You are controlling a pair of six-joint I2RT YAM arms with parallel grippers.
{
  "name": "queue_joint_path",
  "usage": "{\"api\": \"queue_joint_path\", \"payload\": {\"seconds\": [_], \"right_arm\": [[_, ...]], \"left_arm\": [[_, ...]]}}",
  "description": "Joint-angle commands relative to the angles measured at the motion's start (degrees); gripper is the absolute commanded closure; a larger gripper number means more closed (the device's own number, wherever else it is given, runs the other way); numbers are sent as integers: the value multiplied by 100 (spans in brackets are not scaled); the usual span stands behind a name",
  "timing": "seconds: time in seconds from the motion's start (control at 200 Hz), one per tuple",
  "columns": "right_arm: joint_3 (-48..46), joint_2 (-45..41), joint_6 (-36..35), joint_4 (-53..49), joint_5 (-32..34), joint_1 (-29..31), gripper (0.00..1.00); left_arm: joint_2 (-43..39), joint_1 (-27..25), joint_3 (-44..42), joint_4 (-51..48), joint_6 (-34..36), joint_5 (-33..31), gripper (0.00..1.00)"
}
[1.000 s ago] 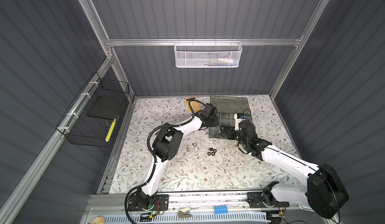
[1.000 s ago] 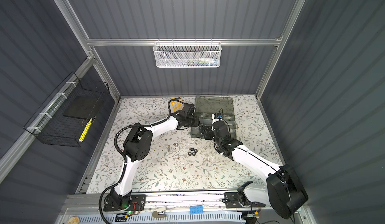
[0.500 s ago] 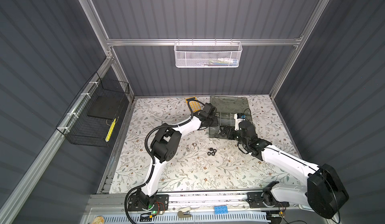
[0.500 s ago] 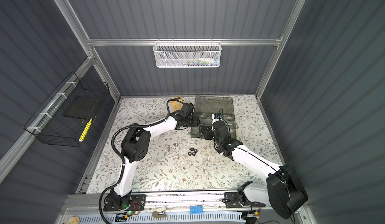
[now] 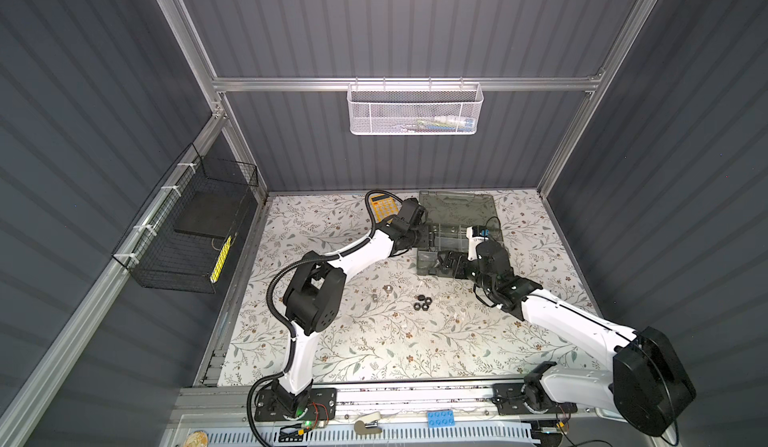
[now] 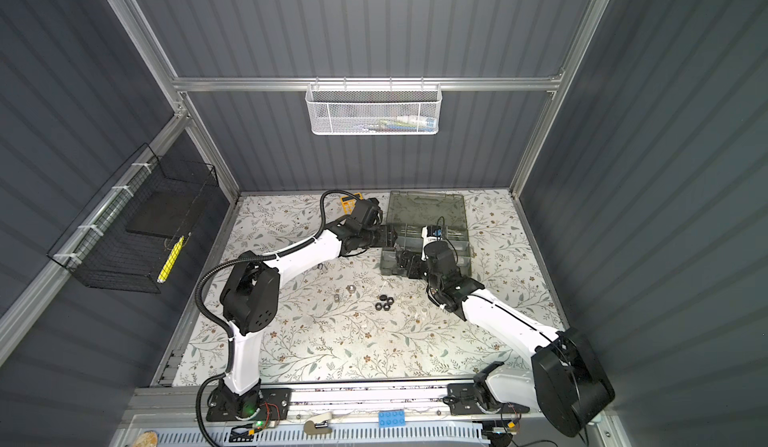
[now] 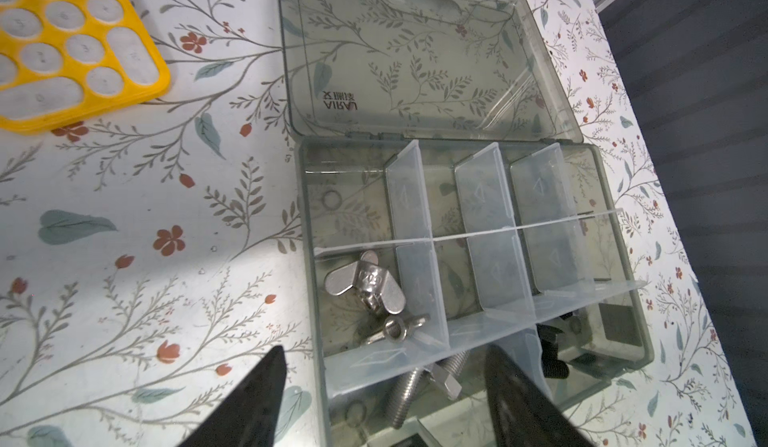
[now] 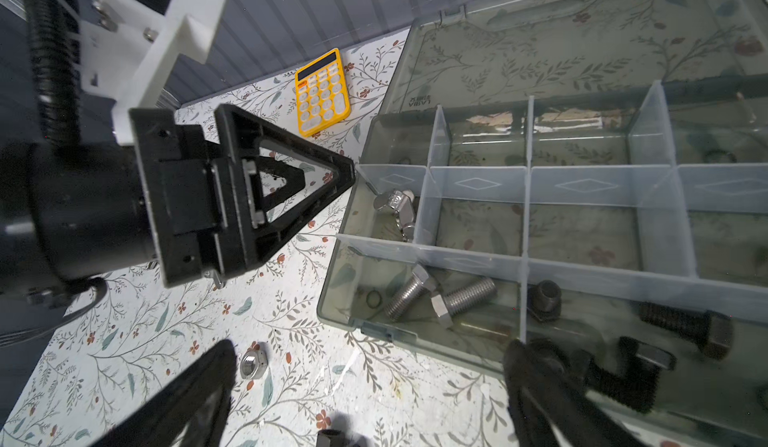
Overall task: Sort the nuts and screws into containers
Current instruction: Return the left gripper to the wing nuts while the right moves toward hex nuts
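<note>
Containers (image 7: 405,199): clear-walled cells of the grey box (image 5: 424,263). The lid is open and lies flat, and the box sits at the back of the bench (image 5: 374,341), right of centre. Sort judged partly done.

Left fingers (image 7: 257,403): spread wide and holding nothing, over the box's left end, above the wing-nut cell.
Right fingers (image 8: 540,399): fully spread and empty, straddling the box's front wall. One finger is over bare bench, the other over the black-screw cell.

In the box:
- Silver screws (image 8: 469,295): two, lying in the front-row end cell.
- Black screws (image 8: 681,328): at least three, past the next divider in the same row.
- Wing nuts (image 7: 365,287): two, in the middle-row end cell, just behind the silver screws.
- Faint ring (image 7: 330,199) in the back-row end cell: may be a nut or a washer, too dim through the tinted wall to tell.

Left to do, all loose on the bench in front of the box:
- Black nuts (image 5: 423,302): a small tight cluster near the middle.
- Silver nuts (image 5: 387,288): two, apart from each other, just left of that cluster.
</note>
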Motion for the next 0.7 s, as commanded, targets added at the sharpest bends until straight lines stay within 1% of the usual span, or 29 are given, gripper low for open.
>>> {"api": "queue_joint_path", "payload": {"seconds": [0.0,0.17,0.305,0.415,0.51,0.515,0.61,0.695], "right_arm": [[-61,9,-68,101,-117,38,1],[37,140,-250,155,-166,257,1],[149,311,-486,224,-225,538,1],[268,516,-676,300,-399,750,1],[492,750,-871,147,-306,1017,1],[499,764,-884,146,-306,1028,1],[596,945,-925,155,-421,1156,1],[640,1052,-898,189,-557,1222,1]], "left_arm": [[-378,-29,-193,-243,153,-262,17],[-729,27,-525,-306,183,-421,1],[-993,135,-786,-400,204,-491,0],[-1245,288,-1070,-397,176,-503,0],[-1445,437,-1250,-415,157,-503,0],[-1457,446,-1352,-418,158,-508,0],[-1641,621,-1719,-494,144,-538,0],[-1795,777,-1987,-617,94,-710,0]]}}
